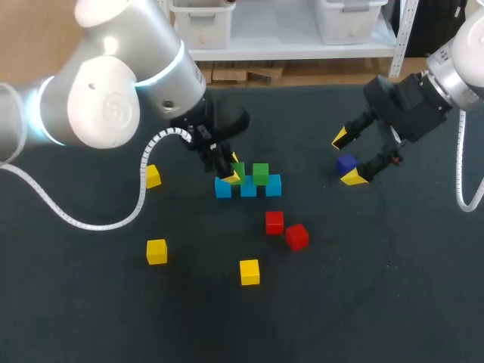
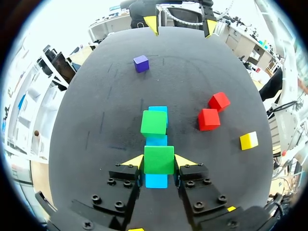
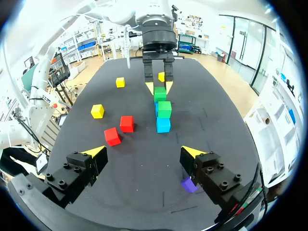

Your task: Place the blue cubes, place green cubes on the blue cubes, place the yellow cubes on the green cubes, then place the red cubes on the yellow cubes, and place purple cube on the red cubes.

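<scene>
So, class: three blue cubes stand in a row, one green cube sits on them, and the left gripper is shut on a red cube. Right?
No. The left gripper is shut on a second green cube, not a red one; the left wrist view shows it. Both red cubes lie loose beside the blue cubes. The rest holds.

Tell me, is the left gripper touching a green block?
Touching. In the left wrist view, the left gripper's two yellow fingertips press against opposite sides of the nearer green cube.
</scene>
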`<state>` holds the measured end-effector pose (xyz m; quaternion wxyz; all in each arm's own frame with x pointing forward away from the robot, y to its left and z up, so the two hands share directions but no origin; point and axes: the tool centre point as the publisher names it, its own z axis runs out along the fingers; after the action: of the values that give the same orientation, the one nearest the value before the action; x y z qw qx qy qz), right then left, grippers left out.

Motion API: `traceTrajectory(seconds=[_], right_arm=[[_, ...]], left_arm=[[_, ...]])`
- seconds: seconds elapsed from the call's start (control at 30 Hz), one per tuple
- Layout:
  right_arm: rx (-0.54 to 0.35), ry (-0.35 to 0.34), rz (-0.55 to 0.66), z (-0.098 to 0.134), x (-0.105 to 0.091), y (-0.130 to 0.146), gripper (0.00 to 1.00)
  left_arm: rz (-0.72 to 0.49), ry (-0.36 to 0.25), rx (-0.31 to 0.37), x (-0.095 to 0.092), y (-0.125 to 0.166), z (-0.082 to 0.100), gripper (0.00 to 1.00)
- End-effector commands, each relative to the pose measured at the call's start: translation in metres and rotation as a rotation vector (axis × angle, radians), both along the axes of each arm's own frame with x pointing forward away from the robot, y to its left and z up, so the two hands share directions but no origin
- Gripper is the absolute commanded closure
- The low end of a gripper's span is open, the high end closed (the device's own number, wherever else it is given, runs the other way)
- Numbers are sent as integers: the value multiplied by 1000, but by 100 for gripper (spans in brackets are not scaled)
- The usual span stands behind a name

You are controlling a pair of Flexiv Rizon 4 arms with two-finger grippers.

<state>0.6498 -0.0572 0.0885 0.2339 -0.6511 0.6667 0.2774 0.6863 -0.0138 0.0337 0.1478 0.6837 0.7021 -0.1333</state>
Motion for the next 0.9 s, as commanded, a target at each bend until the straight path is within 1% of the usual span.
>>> traceTrajectory(seconds=[0.03, 0.9], right_arm=[[2, 1, 1, 0, 1, 0, 0], [2, 1, 1, 0, 1, 0, 0]], left_arm=[[4, 6, 7, 2, -1, -2, 100], [6, 16, 13, 4, 2, -6, 100]])
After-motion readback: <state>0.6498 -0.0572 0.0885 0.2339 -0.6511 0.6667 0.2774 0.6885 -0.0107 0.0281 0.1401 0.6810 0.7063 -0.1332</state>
